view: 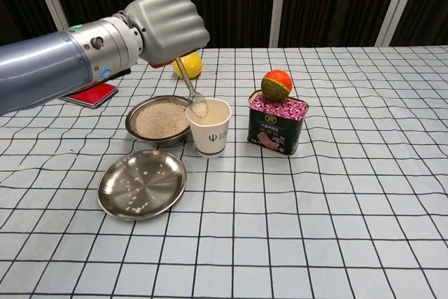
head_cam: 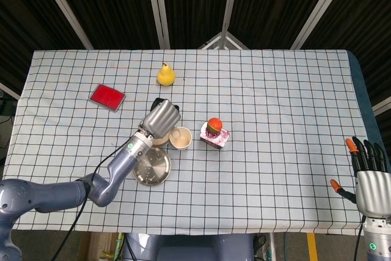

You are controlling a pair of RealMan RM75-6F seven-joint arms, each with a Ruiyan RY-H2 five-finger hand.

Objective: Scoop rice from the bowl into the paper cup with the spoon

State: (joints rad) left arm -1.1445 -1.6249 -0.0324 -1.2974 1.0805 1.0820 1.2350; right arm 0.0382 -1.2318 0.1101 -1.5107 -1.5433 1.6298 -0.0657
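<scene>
While its fingers curl tightly around the upper handle of the spoon (view: 190, 89), the left hand (view: 166, 27) hangs above the far rim of the rice bowl (view: 159, 120). The closed fist hides the top of the handle. The spoon slants steeply down, its bowl dipping just inside the far-left rim of the paper cup (view: 209, 127); whether any rice lies on it is hard to make out. The cup stands touching the rice bowl's right side. In front sits a steel plate (view: 142, 183) with scattered grains. Right of the cup stands a tin can (view: 277, 124) with a small orange-and-green fruit (view: 276, 85) on top. Far off at the table's near-right corner, the right hand (head_cam: 369, 181) holds nothing, fingers straight and slightly apart, its wrist cut off by the frame.
</scene>
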